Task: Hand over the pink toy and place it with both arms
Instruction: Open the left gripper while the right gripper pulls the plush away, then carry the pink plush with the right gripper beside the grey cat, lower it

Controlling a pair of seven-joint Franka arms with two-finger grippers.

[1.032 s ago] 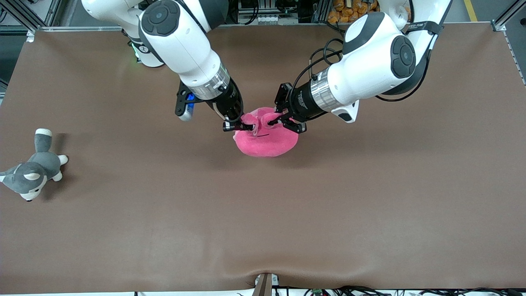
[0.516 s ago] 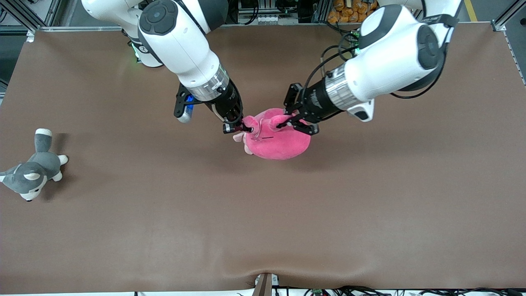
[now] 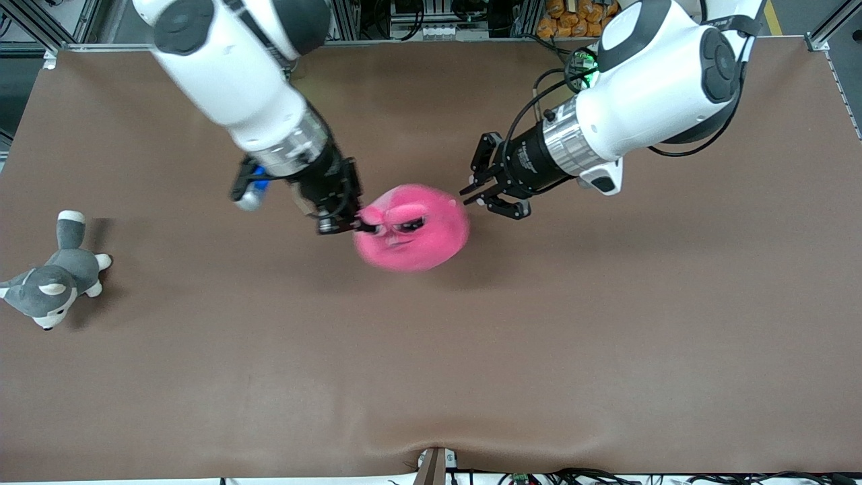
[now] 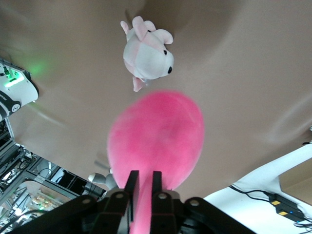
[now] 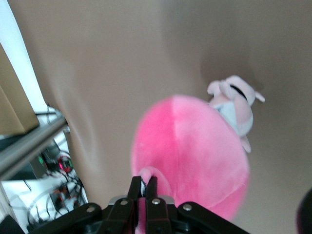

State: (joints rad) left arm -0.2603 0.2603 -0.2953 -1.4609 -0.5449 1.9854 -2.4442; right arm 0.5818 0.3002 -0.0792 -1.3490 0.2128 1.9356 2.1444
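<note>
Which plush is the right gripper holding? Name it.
The pink toy, the big hot-pink blob pinched by the right gripper; the grey husky and pale puppy lie loose.

The front view looks steeply down from high across the bench [image 3: 606,350], facing both arm bases. Each wrist view looks close along its own gripper down at the bench. All three share the pink toy [image 3: 412,229] [image 4: 158,136] [image 5: 192,151] mid-bench.

Grey-and-white husky plush [image 3: 50,286]: lying on its side, frame's edge at mid-height, right arm's end. Brown table [image 3: 431,377]: fills frame. Pale pink-and-white puppy plush [image 4: 146,53]: on the table.
</note>
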